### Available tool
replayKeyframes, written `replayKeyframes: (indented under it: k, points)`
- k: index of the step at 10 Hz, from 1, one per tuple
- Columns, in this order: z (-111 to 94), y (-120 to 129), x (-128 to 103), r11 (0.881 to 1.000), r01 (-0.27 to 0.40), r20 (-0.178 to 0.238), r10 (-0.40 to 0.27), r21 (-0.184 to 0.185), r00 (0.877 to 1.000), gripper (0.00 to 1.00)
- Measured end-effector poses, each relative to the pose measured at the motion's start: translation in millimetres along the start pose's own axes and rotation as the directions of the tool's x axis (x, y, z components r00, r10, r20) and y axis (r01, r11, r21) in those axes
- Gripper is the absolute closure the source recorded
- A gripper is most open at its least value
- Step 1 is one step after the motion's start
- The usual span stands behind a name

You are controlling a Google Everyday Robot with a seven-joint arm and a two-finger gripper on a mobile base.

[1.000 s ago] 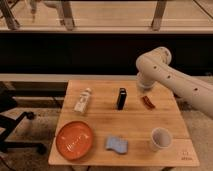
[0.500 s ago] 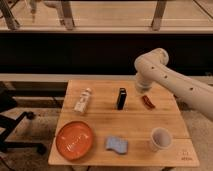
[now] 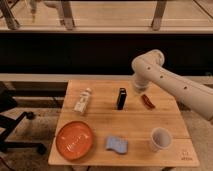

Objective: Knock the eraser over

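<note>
In the camera view the wooden bench (image 3: 165,120) carries the eraser (image 3: 121,98), a slim black block standing upright near the back middle; the white arm (image 3: 172,84) reaches in from the right and bends down at the bench's far side; the gripper (image 3: 137,90) hangs well above the bench, in view just right of the eraser, between it and a dark-red object (image 3: 147,101); it touches neither; how far open it is, or whether it holds anything, I cannot tell; a white cup (image 3: 160,139), blue pad (image 3: 116,145), orange plate (image 3: 60,137) and white tube (image 3: 83,101) lie apart.
</note>
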Motion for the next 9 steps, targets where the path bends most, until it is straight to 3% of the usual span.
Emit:
replayKeyframes:
  k: [9]
  points:
    - [29.9, -24.7, -24.9, 0.999, 0.043, 0.004, -0.043, -0.002, 0.999, 0.99]
